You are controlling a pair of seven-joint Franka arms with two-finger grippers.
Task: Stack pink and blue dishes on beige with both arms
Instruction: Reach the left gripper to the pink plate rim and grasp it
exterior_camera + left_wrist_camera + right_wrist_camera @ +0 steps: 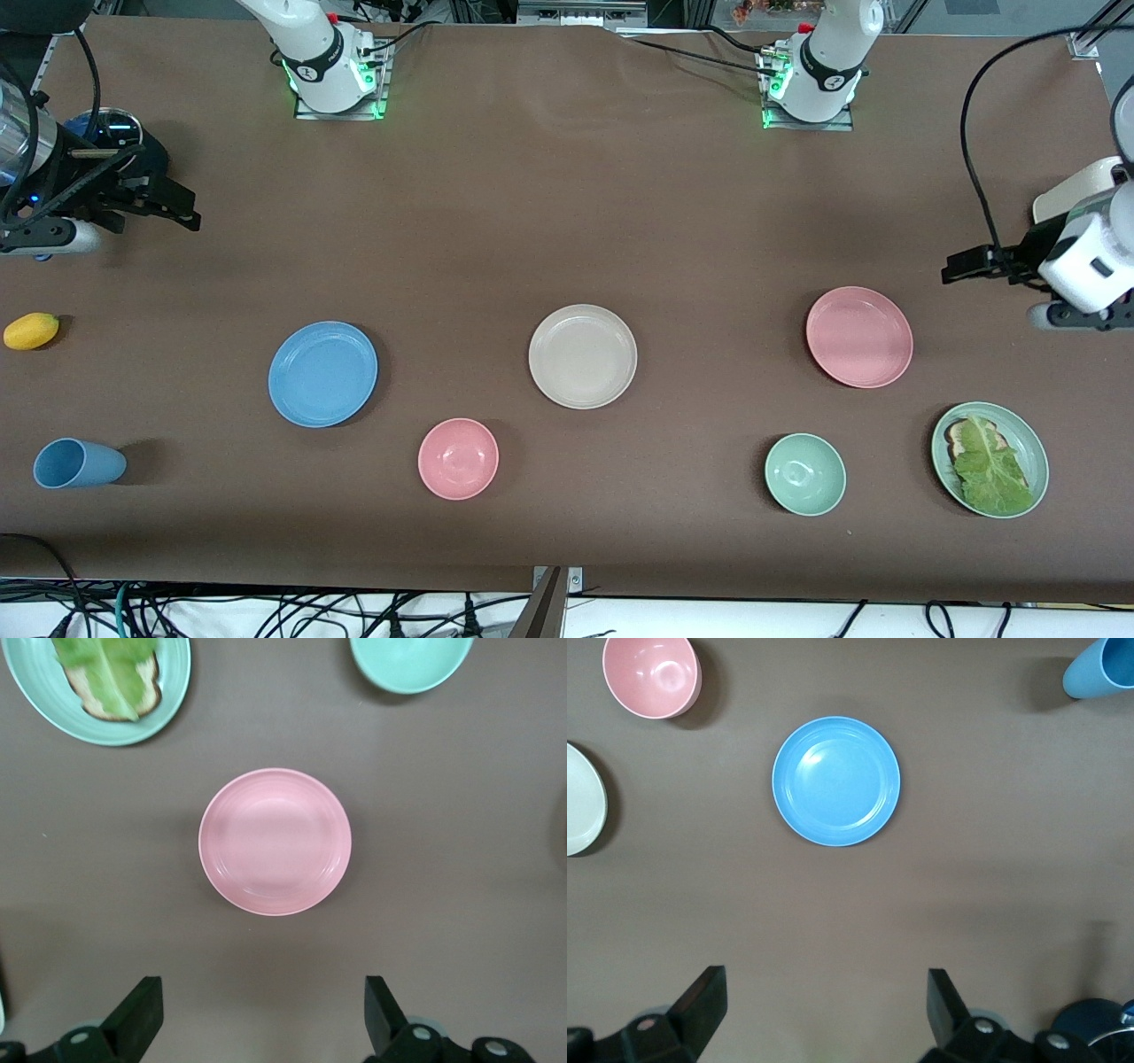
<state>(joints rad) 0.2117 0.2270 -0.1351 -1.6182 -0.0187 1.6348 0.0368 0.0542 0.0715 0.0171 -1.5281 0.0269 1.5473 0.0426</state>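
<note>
Nothing has been stacked yet; the task appears to be at its opening step, with both plates still to be reached for.

The beige plate (582, 356) lies flat and empty near the middle of the table. The blue plate (322, 373) lies well apart from it toward the right arm's end, and the pink plate (858, 336) lies well apart from it toward the left arm's end. All three rest directly on the brown tablecloth (567, 221), none touching another.

The right gripper (168, 206) is held high over the right arm's end of the table, its two fingers spread wide with nothing between them; in the right wrist view the blue plate is seen centred below the fingers (700, 1001). The left gripper (970, 263) is held high over the left arm's end, jaws likewise wide apart and empty, with the pink plate centred beneath in the left wrist view.

The next move is judged to call for each gripper to be lowered to the rim of its own plate. The low, thin rims lying flat on the cloth are likely to make the pinch delicate.

Also on the table: a pink bowl (458, 458), a green bowl (804, 474), a green plate with lettuce (990, 458), a blue cup (78, 463) on its side, and a yellow fruit (31, 330).
</note>
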